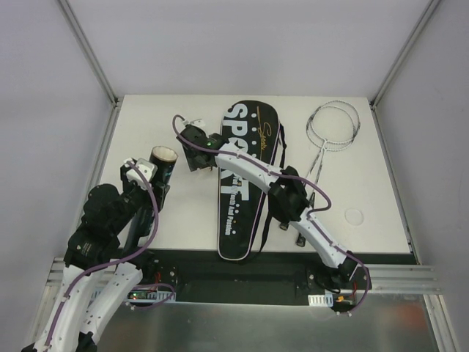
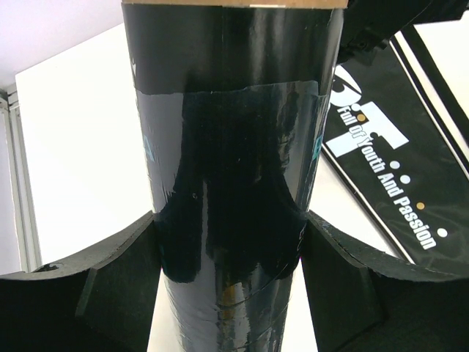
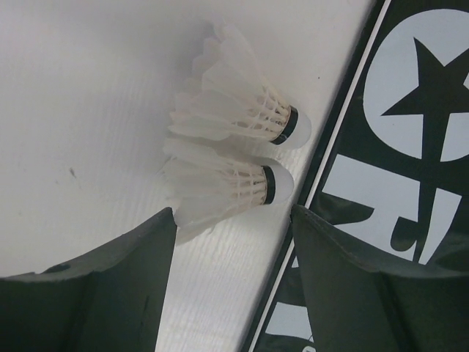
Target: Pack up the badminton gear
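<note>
Your left pincer (image 2: 229,224) is clamped on the long black tube (image 2: 231,110), one finger pressed to each side of the glossy wall. From above you can see why: the tube is held at the left of the tabletop (image 1: 366,176) with its open mouth turned upward, so it looks ready to be loaded. The arm hides the tube's foot, so you can't tell whether it rests on the surface.

Over to the right arm, which reaches across the black bag (image 1: 245,169) lettered SPORT. Your right pincer (image 3: 233,216) hangs with its fingers spread and nothing between them. It has no grip on anything. Just ahead of it lie two white shuttlecocks, one nearer (image 3: 227,183) and one beyond (image 3: 242,117). They sit side by side on the tabletop, cork heads pointing at the bag's edge and almost touching it. The nearer one's feathers come close to the tip of the left-hand finger, but it lies in front of the gap, not inside it. You'd need to push forward before a squeeze could catch it, and those feathers look easy to crush, so the cork end is probably the safer grab.

The two rackets (image 1: 333,128) lie at the far right, partly under the right arm and not yet packed.
</note>
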Motion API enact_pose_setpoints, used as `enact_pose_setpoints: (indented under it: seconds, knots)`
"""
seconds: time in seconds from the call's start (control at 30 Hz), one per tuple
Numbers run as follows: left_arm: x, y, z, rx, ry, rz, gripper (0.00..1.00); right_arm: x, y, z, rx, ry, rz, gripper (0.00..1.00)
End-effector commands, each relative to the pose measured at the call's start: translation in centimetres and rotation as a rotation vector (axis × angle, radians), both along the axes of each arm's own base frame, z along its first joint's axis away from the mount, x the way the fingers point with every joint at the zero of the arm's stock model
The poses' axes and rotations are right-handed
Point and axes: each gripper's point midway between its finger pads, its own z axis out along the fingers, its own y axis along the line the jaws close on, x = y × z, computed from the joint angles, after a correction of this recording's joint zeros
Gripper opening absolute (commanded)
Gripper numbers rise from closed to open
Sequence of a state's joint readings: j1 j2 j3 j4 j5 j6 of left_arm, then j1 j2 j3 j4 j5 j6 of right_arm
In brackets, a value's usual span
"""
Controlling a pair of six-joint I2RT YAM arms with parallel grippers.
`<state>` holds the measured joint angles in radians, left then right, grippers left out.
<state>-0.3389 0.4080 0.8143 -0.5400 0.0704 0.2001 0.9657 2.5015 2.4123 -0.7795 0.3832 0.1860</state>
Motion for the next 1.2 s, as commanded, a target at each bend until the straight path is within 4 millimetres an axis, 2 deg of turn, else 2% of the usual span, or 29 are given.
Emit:
enact_pose_setpoints:
  seconds: [0.0,0.13,0.23,0.27,0.33,0.37,0.43,0.47,0.5,0.57,0.63,0.67,0.7,0.73,0.8,0.83,0.87,0.93,0.97,1.0,1.07,1.17]
  knots:
    - [-0.7,-0.1,0.6,-0.046,-0.002,0.005,0.0,1.3,0.5,1.1,-0.028,-0.095,0.007,0.65]
    - [-0.7,-0.1,0.6,-0.049,0.0,0.003,0.0,1.5,-0.4,0.5,-0.075,-0.104,-0.003,0.59]
    - [-0.7,-0.3,0.5,-0.054,0.007,-0.003,0.0,1.1,-0.9,0.6,-0.085,-0.096,0.002,0.39]
    - [-0.7,-0.4,0.4,-0.054,0.008,-0.007,0.0,1.1,-1.0,1.5,-0.077,-0.103,0.004,0.36]
    - [-0.6,-0.5,0.1,-0.057,0.022,-0.01,0.0,1.0,-1.3,2.0,-0.079,-0.105,0.007,0.29]
    - [-0.6,-0.6,0.0,-0.061,0.028,-0.014,0.0,0.9,-1.5,2.6,-0.077,-0.107,0.011,0.2]
    - [-0.6,-0.8,-0.1,-0.067,0.038,-0.02,0.0,0.7,-1.9,3.4,-0.06,-0.097,0.016,0.11]
    - [-0.6,-1.0,-0.3,-0.069,0.049,-0.029,0.0,0.4,-2.3,3.3,-0.065,-0.084,0.019,0.03]
    - [-0.6,-1.2,-0.2,-0.071,0.05,-0.038,0.0,0.2,-2.6,5.3,-0.039,-0.097,0.014,0.01]
    - [-0.7,-1.7,-0.3,-0.076,0.061,-0.064,0.0,-0.4,-3.4,6.7,-0.022,-0.091,0.021,0.01]
    - [-0.7,-1.9,-0.4,-0.07,0.066,-0.079,0.0,-1.4,-4.7,9.0,0.025,-0.072,0.046,0.01]
    - [-0.7,-2.1,-0.5,-0.062,0.069,-0.094,0.0,-1.9,-5.3,9.7,0.042,-0.063,0.056,0.01]
    - [-0.8,-2.7,-0.4,-0.065,0.065,-0.132,0.0,-2.6,-6.3,8.6,0.036,-0.029,0.062,0.01]
    - [-1.0,-3.2,-0.3,-0.065,0.06,-0.169,0.0,-3.4,-7.1,11.6,0.128,-0.018,0.088,0.01]
    - [-1.3,-4.2,0.0,-0.04,0.039,-0.26,0.0,-4.5,-8.1,12.9,0.226,0.031,0.114,0.01]
    - [-2.2,-5.5,0.1,-0.046,0.032,-0.357,0.0,-5.8,-8.9,12.2,0.304,0.151,0.142,0.01]
    - [-2.4,-5.8,0.3,-0.022,0.009,-0.4,0.0,-7.0,-9.7,14.4,0.386,0.172,0.172,0.01]
    - [-3.2,-6.9,0.5,-0.022,-0.012,-0.495,0.0,-8.9,-10.6,15.8,0.548,0.318,0.244,0.01]
    - [-3.3,-7.2,0.5,-0.008,-0.022,-0.528,0.0,-9.9,-11.2,18.0,0.611,0.319,0.279,0.01]
    - [-3.4,-7.5,0.3,-0.007,-0.02,-0.553,0.0,-10.2,-12.0,19.1,0.655,0.331,0.3,0.01]
    - [-3.6,-8.0,0.2,-0.002,-0.016,-0.598,0.0,-12.9,-12.8,22.3,0.74,0.339,0.392,0.01]
    - [-3.6,-8.5,0.2,0.007,-0.019,-0.644,0.0,-15.5,-13.3,25.2,0.806,0.348,0.481,0.01]
